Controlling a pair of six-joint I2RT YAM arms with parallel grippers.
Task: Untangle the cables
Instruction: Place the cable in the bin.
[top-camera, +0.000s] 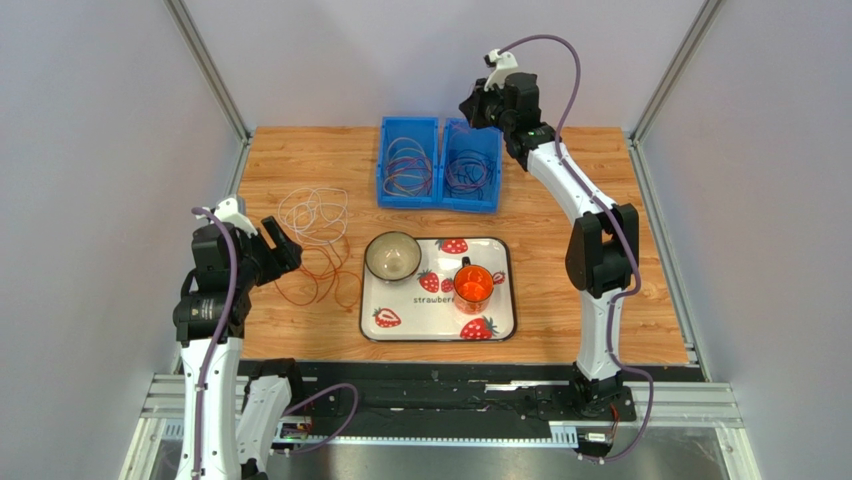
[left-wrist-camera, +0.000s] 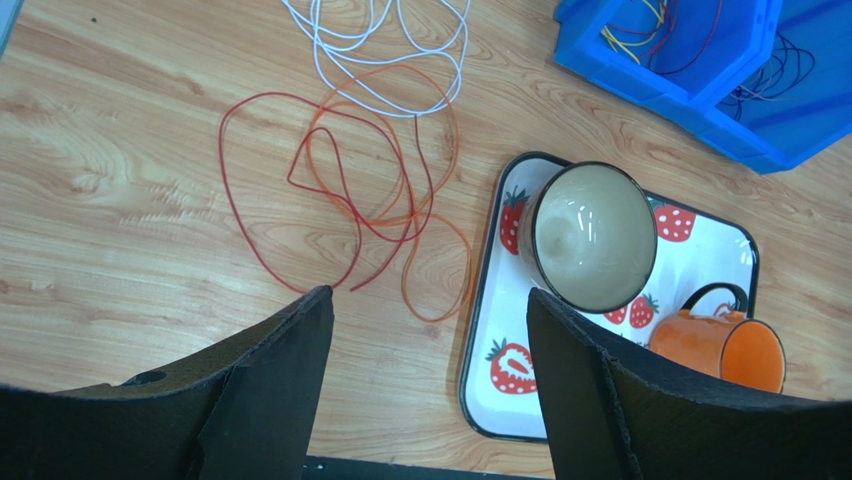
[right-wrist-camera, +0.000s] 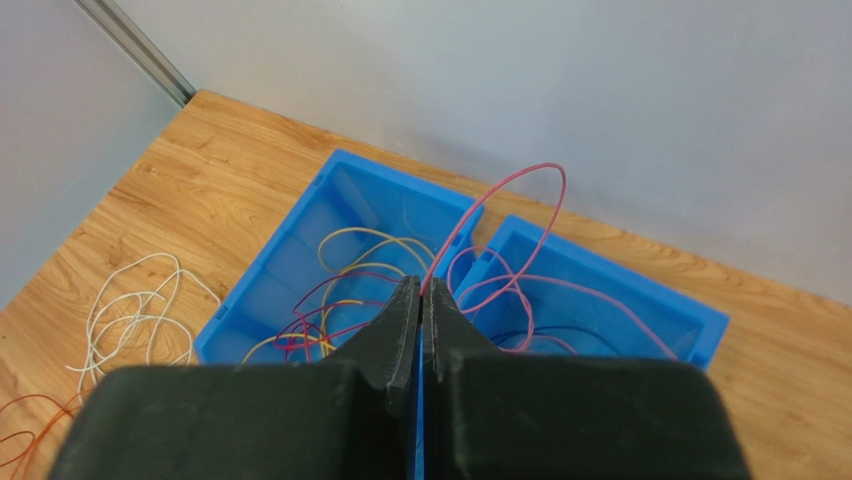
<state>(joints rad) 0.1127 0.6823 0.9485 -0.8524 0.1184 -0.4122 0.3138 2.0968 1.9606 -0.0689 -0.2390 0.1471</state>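
Left wrist view: you lose the thin white cable loops (left-wrist-camera: 400, 112) and blue plastic bins (left-wrist-camera: 690, 100) past the top edge; the left gripper (left-wrist-camera: 428, 300) covers the base of the orange metal mug (left-wrist-camera: 720, 345). Right wrist view: the right gripper (right-wrist-camera: 421, 290) hides the lower end of the thin pink cable (right-wrist-camera: 540, 166).

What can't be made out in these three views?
Right wrist: the right gripper, shut, hides the pink cable below its tips and the near parts of the blue bins.
Top external: the cables in the bins are too thin to tell apart; the pink cable is hard to follow.
Left wrist: the white cable is cut off by the top edge.
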